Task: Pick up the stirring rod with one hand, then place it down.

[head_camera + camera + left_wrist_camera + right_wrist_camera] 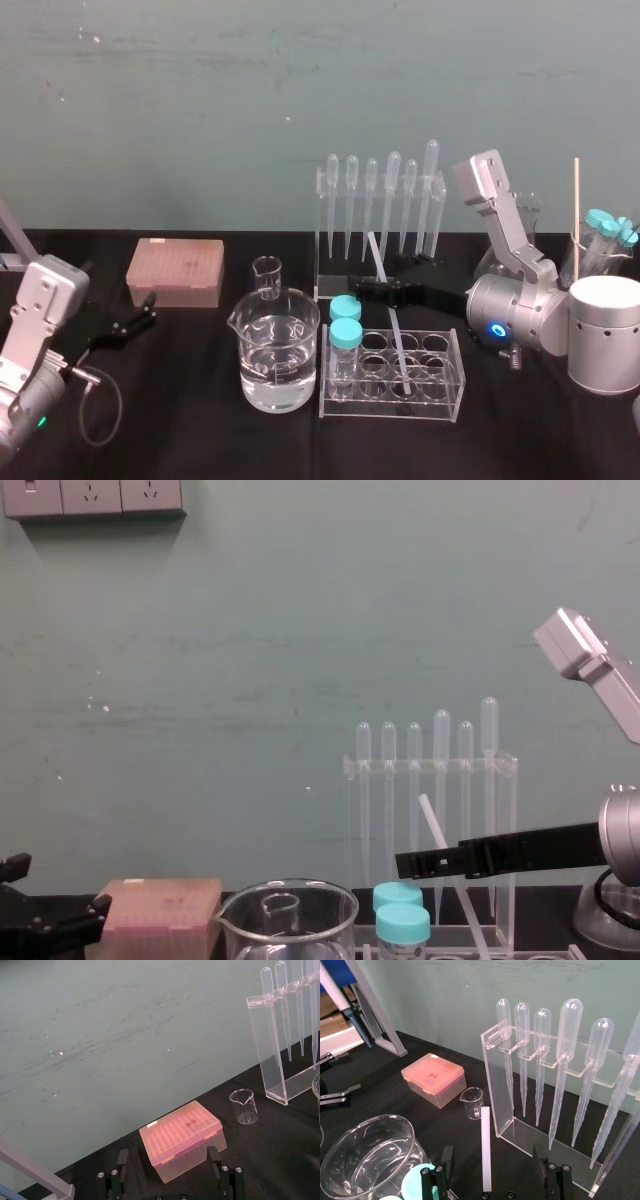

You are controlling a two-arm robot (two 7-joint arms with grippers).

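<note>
Pipette rack (325,250) is the biggest obstacle and the reference for everything else here. Its row of bulb-topped pipettes hangs close behind the work.

- **Right gripper:** The right gripper (372,291) reaches in just in front of that rack. Its jaws are spread wide on either side of the rod and do not touch it.
- **Large beaker:** The large beaker (250,345) holds water and sits to the front left of the rack, near the gripper's path.
- **Tube rack:** The tube rack (440,400) lies directly in front of the pipette rack.
- **Tip box and left gripper:** The pink tip box (175,270) is well off to the left. The left gripper (140,312) is parked beyond it with its jaws apart, holding nothing.
- **Smaller items:** Two blue-capped tubes (345,325) stand at the tube rack's left end. A small beaker (267,277) sits just left of the pipette rack.
- **Stirring rod:** The stirring rod (398,345) has its foot in a tube-rack well and leans back toward the pipette rack.

The rod looks light, stiff, smooth and probably brittle, so a gentle, square pinch at mid-length seems best. It should be lifted along its lean, so it clears the well without levering the tube rack or brushing the pipettes.
</note>
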